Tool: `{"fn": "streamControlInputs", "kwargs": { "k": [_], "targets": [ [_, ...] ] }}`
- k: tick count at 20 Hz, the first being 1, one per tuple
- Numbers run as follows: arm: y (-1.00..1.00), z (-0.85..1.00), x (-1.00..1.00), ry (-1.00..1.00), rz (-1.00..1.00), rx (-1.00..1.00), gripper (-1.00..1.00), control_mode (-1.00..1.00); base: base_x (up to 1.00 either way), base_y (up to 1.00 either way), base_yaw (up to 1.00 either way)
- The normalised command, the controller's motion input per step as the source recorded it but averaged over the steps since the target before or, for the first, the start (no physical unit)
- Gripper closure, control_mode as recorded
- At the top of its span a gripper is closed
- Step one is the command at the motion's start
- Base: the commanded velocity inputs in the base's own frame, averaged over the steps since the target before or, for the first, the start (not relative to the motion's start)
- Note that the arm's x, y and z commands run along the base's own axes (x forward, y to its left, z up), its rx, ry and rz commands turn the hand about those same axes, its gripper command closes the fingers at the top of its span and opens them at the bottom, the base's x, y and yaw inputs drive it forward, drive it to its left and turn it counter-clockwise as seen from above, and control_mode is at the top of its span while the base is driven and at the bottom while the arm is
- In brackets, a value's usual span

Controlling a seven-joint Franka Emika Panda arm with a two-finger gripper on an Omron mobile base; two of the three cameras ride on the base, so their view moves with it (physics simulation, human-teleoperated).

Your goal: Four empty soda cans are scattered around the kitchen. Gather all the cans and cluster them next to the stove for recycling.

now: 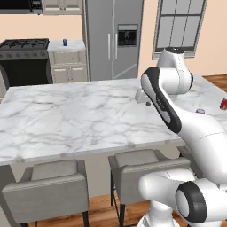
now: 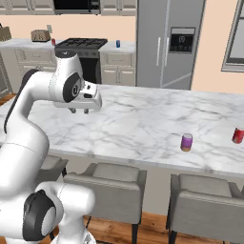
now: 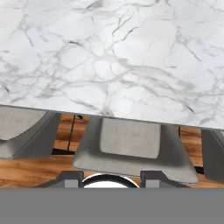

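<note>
**Inspector A:** Marble island top, white with grey veining, carries two cans. The purple-pink can stands upright near the front edge; the red can stands upright further out toward the right end. A blue can sits on the rear counter just beside the stove.

**Inspector B:** Position of the gripper?

**Inspector A:** Over the left part of the island, pointing down, well apart from both island cans. Fingers spread apart, holding nothing; the hand view shows bare marble and the stool backs beneath.

**Inspector B:** The governing relation?

**Inspector A:** The purple-pink can lies to the gripper's right and nearer the front edge. Its long axis is vertical. It is the closer of the two island cans, the red one lying beyond it on the same side.

**Inspector B:** Judgement?

**Inspector A:** The fingers are already spread. A sideways travel rightward, then a level approach across the can's body, seems indicated.
</note>
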Motion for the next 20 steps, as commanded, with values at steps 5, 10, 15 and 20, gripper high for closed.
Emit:
{"fn": "streamControlInputs", "kwargs": {
  "k": [5,10,15,20],
  "targets": [
    [-0.03,0.0,0.0,0.0,0.0,0.0,-1.0,-1.0,0.0,0.0,0.0],
    [-0.22,0.0,0.0,0.0,0.0,0.0,-1.0,-1.0,0.0,0.0,0.0],
    [-0.3,0.0,0.0,0.0,0.0,0.0,-1.0,-1.0,0.0,0.0,0.0],
    [-0.18,0.03,0.0,0.06,-0.02,0.0,-1.0,-1.0,0.0,0.0,0.0]
  ]
}}
